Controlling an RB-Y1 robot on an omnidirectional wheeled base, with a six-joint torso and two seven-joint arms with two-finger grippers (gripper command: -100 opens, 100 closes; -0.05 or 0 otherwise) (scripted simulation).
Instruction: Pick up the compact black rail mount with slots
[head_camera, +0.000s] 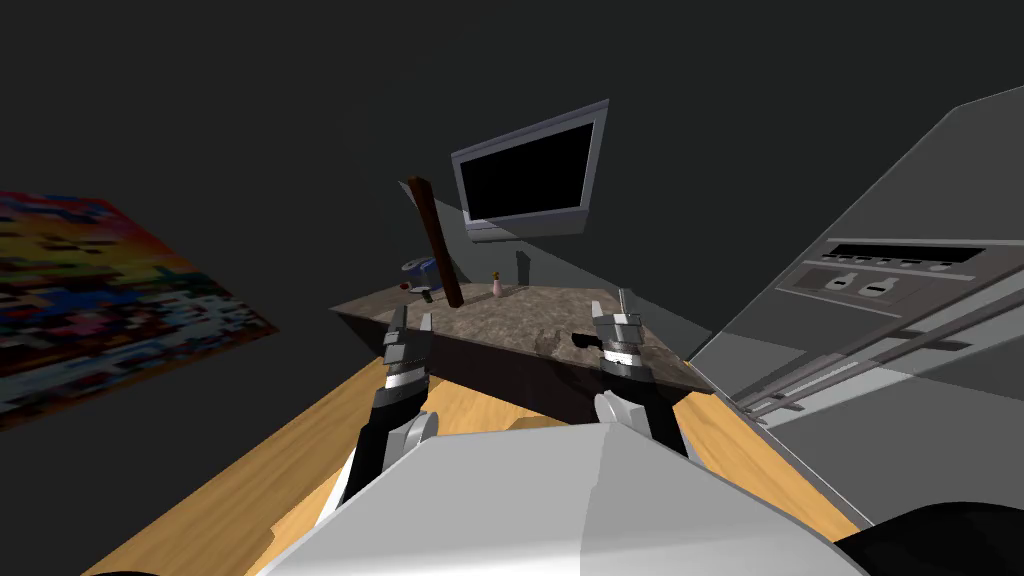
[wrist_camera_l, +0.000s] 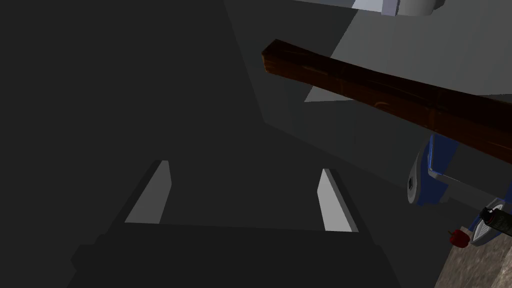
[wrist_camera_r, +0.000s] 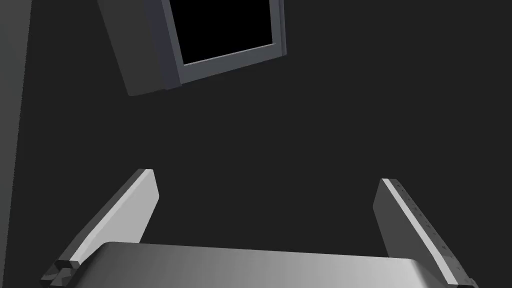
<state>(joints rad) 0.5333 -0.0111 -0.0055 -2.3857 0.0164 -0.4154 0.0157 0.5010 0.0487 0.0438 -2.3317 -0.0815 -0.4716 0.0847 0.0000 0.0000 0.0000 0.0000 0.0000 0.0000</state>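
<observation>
A small black piece, likely the rail mount (head_camera: 583, 340), lies on the stone-patterned top of a dark counter (head_camera: 510, 318), near its front right corner. My right gripper (head_camera: 618, 316) hovers just right of it, open (wrist_camera_r: 270, 200), with nothing between its fingers and pointing at the dark wall. My left gripper (head_camera: 412, 320) is at the counter's front left edge, also open (wrist_camera_l: 242, 197) and empty. The mount's slots are too small to make out.
A long brown wooden bar (head_camera: 436, 245) (wrist_camera_l: 390, 100) leans up from the counter's back left. Beside it are a blue object (wrist_camera_l: 435, 175), a red bit (wrist_camera_l: 459, 238), a dark bottle (wrist_camera_l: 497, 220) and a pink bottle (head_camera: 497, 288). A grey appliance (head_camera: 880, 300) stands right; a screen (head_camera: 530, 175) hangs behind.
</observation>
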